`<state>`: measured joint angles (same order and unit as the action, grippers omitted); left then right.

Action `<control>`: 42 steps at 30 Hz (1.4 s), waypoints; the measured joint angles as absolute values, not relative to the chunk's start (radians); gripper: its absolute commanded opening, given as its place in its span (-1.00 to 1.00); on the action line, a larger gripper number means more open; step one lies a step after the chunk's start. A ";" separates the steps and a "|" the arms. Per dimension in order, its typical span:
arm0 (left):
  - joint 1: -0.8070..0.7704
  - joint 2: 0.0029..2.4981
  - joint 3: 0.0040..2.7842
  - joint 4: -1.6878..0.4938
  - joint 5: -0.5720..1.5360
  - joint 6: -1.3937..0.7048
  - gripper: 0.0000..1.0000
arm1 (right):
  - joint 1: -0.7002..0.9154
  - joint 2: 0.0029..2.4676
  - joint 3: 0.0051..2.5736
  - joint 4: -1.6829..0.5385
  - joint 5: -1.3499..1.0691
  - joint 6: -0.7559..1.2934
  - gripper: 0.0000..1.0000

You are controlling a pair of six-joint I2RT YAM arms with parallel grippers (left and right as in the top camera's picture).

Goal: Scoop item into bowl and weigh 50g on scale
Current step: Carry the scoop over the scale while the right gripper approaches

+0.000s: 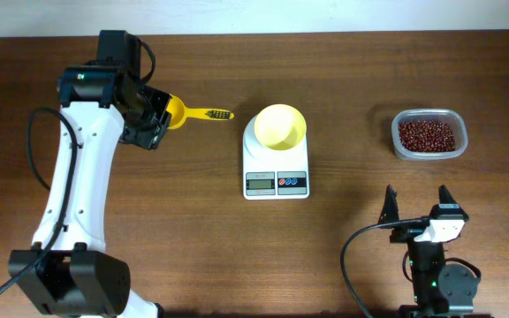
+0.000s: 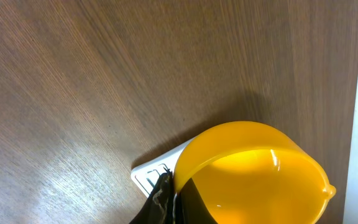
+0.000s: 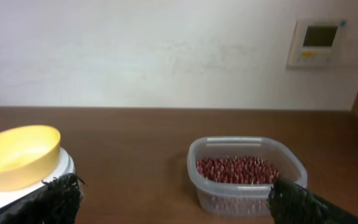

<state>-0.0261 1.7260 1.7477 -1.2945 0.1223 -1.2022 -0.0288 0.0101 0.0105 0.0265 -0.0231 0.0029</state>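
Between left gripper (image 1: 159, 117) jaws, pinched shut, scoop (image 1: 197, 113) is hanging; right gripper (image 1: 416, 196) is gaping; beans (image 1: 428, 135) beyond it are probably coming next

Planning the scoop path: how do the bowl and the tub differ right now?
The bowl is round and opaque yellow; the tub is a clear rounded rectangle. The bowl is empty; the tub holds the beans. The bowl sits on the scale; the tub stands on the table, right of it in the overhead view. Both are upright and lidless.
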 measured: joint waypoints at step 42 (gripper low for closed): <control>-0.160 1.726 1.751 -1.192 0.123 -1.301 -1.00 | -0.053 1.587 0.919 0.448 -1.125 0.871 0.97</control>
<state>-0.1600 1.7260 1.7508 -1.1915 0.1226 -1.3006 -0.0532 1.5871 0.9188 0.4480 -1.1252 0.8707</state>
